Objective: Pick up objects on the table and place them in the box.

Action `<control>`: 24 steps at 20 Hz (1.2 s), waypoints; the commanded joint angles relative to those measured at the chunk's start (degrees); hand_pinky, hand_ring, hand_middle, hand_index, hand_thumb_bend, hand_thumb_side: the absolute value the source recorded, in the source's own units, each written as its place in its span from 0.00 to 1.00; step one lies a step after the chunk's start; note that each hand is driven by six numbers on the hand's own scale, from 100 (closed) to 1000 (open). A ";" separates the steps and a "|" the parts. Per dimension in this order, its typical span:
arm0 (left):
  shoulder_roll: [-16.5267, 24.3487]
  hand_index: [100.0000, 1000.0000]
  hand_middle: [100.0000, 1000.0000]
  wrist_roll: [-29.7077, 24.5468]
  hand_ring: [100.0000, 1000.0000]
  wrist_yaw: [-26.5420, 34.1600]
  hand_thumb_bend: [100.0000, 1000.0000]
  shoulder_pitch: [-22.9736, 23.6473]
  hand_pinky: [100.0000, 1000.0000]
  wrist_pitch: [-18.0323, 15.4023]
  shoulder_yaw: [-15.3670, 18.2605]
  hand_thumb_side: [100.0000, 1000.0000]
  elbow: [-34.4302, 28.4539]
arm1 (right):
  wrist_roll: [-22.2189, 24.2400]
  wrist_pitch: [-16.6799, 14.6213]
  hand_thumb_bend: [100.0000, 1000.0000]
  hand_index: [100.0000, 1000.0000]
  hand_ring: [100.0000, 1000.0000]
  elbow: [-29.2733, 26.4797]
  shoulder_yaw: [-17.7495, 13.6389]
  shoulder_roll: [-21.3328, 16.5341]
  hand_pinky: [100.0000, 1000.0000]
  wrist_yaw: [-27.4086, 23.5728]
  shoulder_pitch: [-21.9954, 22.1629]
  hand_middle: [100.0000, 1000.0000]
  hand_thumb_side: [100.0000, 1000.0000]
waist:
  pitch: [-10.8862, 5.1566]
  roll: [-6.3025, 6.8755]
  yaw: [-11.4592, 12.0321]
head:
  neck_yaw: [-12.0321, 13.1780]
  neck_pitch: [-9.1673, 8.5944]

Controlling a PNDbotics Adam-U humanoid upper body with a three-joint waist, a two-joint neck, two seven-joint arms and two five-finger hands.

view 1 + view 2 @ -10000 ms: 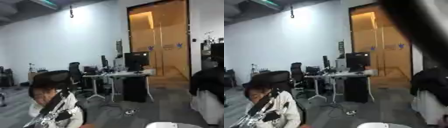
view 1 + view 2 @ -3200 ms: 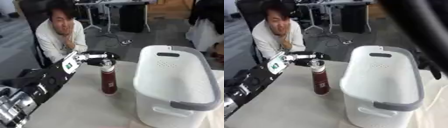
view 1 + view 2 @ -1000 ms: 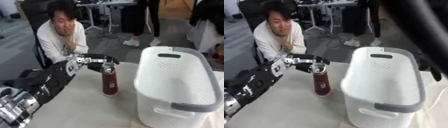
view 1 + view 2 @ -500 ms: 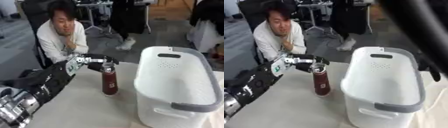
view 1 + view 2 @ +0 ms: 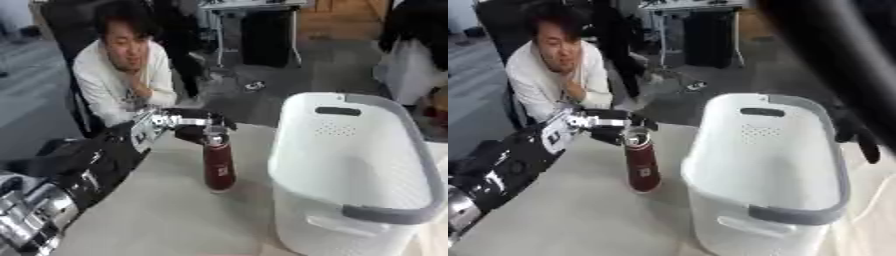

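bottle (image 5: pixel 218 167): standing upright on table (image 5: pixel 166 220), looking rigid, smooth, likely slippery
left hand (image 5: pixel 179 125): fingers curling round bottle's cap
hold: mid-body probably safer

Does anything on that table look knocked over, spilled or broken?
Nothing stands out. The dark red cylindrical bottle stands upright on the table, the robot's left hand at its top, beside the upright white plastic basket.

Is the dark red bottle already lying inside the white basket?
No, the bottle stands upright on the table, left of the basket.
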 commanded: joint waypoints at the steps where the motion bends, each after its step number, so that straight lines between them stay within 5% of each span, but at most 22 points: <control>1: 0.91 1.00 1.00 -9.95 1.00 0.52 0.03 -0.71 1.00 -9.29 0.73 1.00 -0.24 | 0.22 -0.01 0.00 0.55 0.37 -0.63 0.03 0.08 0.07 -0.26 -1.41 0.41 0.87 | -0.36 -0.12 -0.01 | 0.34 -0.60; 5: 0.83 1.00 1.00 -10.42 1.00 0.05 0.08 -0.63 1.00 -9.38 0.74 1.00 -0.01 | 0.26 -0.01 0.00 0.55 0.37 -0.63 0.03 0.09 0.07 -0.28 -1.43 0.41 0.87 | -0.35 -0.12 0.00 | 0.44 -0.90; 11: 0.89 1.00 1.00 -11.30 1.00 -1.32 0.30 -0.68 1.00 -10.43 0.61 0.92 -0.03 | 0.31 -0.02 0.00 0.55 0.37 -0.63 0.04 0.09 0.07 -0.24 -1.42 0.41 0.87 | -0.37 -0.12 0.00 | 0.60 -0.87; 24: 1.06 1.00 1.00 -10.37 1.00 -1.43 0.25 -0.90 1.00 -12.24 1.22 0.88 -0.17 | 0.21 -0.06 0.00 0.55 0.37 -0.63 0.01 0.03 0.08 -0.11 -1.43 0.41 0.87 | -0.37 -0.12 0.07 | 0.74 -0.41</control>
